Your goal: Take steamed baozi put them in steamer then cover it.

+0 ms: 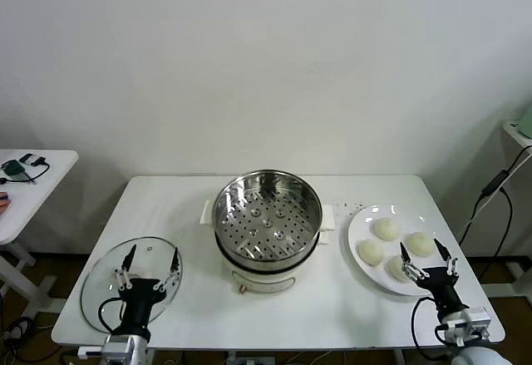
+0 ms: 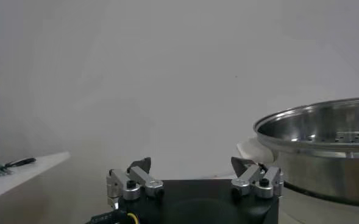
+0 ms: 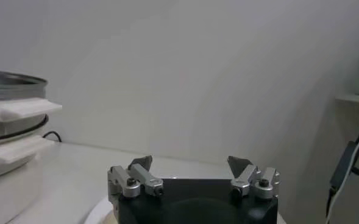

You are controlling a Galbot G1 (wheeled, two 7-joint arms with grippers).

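- Steamed baozi (image 1: 386,229): four cream-white domed dough buns on flat white plate (image 1: 359,224), tabletop's right side.
- Right pincer (image 1: 428,256): nearer, poised over the buns closest to the robot, spread wide, empty.
- Left pincer (image 1: 150,263): over clear glass cover (image 1: 104,278), gaping, empty.
- Round stainless-steel steamer (image 1: 267,215): centre, left of buns.

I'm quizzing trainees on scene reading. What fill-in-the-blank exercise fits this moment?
1. The steamer holds ___ baozi.
2. All ___ steamed baozi lie on the white plate.
3. The left gripper hangs over the glass ___.
4. The right gripper has its jaws ___.

Missing words: no; four; cover; open
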